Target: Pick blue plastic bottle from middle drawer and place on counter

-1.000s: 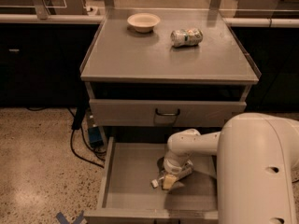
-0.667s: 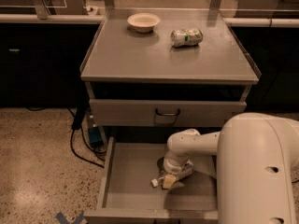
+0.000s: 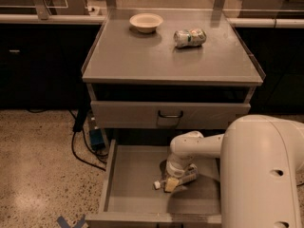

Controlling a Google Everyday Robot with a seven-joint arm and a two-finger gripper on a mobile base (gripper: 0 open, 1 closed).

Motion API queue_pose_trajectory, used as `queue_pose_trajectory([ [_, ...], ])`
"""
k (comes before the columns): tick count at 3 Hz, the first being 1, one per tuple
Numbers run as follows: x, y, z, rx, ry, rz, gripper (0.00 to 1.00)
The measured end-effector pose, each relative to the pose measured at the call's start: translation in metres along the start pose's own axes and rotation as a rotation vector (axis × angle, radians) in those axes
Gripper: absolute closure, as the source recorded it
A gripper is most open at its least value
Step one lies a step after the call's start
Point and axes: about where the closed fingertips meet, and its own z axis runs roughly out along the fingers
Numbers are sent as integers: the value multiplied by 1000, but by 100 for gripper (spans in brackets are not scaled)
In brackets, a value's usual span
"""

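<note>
Blue plastic bottle [image 3: 167,184] lying in middle drawer [image 3: 130,175] | at tool [image 3: 184,175] tip | grip: cannot tell

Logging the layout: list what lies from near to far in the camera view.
Nearest, the open drawer holding the bottle, with the gripper at it → handle of the closed drawer → counter → can → bowl.

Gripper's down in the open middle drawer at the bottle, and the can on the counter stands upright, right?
Not quite: the camera view shows the can lying on its side on the counter. The gripper is down in the open middle drawer at the blue plastic bottle.
</note>
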Motion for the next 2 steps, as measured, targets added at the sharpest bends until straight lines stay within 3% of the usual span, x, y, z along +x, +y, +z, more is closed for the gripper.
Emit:
queue_pose_trajectory([
  [1, -1, 3, -7, -1, -21, -15, 100],
  [2, -12, 16, -54, -4, -27, -61, 100],
])
